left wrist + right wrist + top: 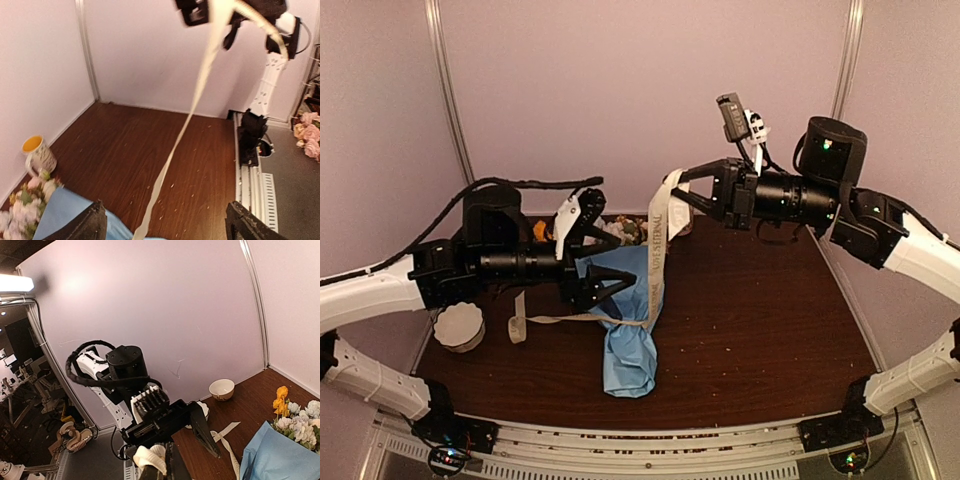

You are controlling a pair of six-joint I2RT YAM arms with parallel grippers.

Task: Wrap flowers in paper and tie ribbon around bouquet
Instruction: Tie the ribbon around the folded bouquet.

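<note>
"Where was the ribbon (658,250)?"
"Clenched in the right jaws, stretched up from the bouquet (630,350) on the counter (760,320). Left jaws gaped, empty."
"Risk?"
"I'd say pulling harder could drag it off the bouquet."

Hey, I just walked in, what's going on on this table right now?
Two robot arms are tying up a bouquet. The right claw is shut on a long cream fabric ribbon and holds it raised above the brown table. From there the ribbon runs down and across the blue paper cone of flowers lying on the table. The left claw is open over the cone, gripping nothing. No knot is visible.
</note>
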